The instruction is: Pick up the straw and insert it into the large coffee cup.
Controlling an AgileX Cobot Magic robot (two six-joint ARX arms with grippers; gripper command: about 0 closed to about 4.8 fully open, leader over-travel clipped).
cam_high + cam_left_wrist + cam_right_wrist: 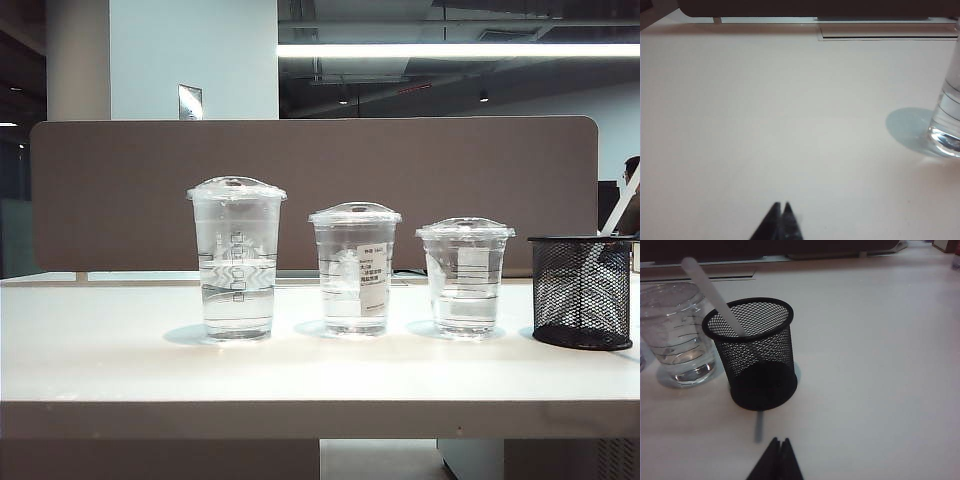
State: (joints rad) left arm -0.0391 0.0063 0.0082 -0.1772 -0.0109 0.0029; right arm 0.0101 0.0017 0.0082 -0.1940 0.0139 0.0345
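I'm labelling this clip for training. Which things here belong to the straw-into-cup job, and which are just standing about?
Belong to the job:
- straw, leaning in the mesh holder
- large coffee cup, leftmost, lidded
- left claw and right claw, both shut, low over the table

Standing about:
- mid-height labelled cup
- shortest cup
- black mesh holder, though it holds the straw

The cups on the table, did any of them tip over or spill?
No. The large coffee cup, the middle cup and the small cup stand upright, lids on. Only the straw leans, in the black mesh holder.
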